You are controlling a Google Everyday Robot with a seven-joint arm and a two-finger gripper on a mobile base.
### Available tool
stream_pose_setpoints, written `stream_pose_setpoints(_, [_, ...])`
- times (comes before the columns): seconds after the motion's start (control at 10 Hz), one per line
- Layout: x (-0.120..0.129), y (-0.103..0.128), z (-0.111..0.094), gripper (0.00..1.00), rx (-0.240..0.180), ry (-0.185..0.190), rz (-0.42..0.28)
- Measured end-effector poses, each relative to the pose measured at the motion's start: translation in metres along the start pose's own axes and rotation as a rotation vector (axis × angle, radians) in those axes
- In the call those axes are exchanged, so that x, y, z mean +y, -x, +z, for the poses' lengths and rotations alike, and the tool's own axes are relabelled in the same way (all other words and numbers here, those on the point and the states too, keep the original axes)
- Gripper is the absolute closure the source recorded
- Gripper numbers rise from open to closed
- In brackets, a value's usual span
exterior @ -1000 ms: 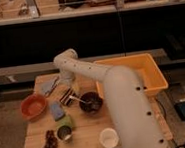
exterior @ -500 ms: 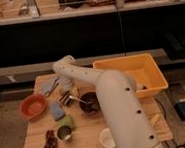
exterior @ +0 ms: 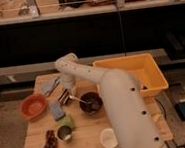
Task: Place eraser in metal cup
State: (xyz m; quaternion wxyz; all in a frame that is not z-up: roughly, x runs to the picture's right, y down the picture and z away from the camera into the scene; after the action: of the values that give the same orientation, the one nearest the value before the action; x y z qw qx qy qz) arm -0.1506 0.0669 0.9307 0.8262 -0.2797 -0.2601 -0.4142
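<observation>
My white arm reaches from the lower right over the wooden table (exterior: 130,112) to its back left. Its gripper (exterior: 66,90) points down there, directly over the eraser (exterior: 64,98), a small dark striped block lying on the table at the gripper's tip. Whether the gripper is touching it I cannot tell. The metal cup (exterior: 65,135), small and silvery with a dark inside, stands near the front left of the table, well in front of the gripper.
A dark bowl with a spoon (exterior: 91,103) sits just right of the gripper. An orange bowl (exterior: 33,106), a blue-grey sponge (exterior: 57,111), a green object (exterior: 66,121), a grape bunch (exterior: 48,144), a white cup (exterior: 108,137), a grey cloth (exterior: 49,85) and a yellow bin (exterior: 136,73) share the table.
The arm's upper part has shifted slightly; the gripper stays over the eraser at the same spot. The table objects have not moved.
</observation>
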Motion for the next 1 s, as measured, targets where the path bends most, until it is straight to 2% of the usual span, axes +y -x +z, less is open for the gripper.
stream_pose_setpoints(0.1, [0.005, -0.006, -0.019, 1.0, 0.01, -0.017, 0.018])
stream_pose_setpoints(0.3, [0.011, -0.014, -0.055, 1.0, 0.036, -0.049, 0.039])
stream_pose_setpoints(0.4, [0.013, -0.015, -0.084, 1.0, 0.057, -0.074, 0.041])
stream_pose_setpoints(0.6, [0.015, -0.011, -0.126, 1.0, 0.084, -0.111, 0.033])
stream_pose_setpoints(0.8, [0.019, 0.004, -0.164, 1.0, 0.089, -0.159, -0.005])
stream_pose_setpoints(1.0, [0.03, 0.029, -0.179, 1.0, 0.07, -0.184, -0.048])
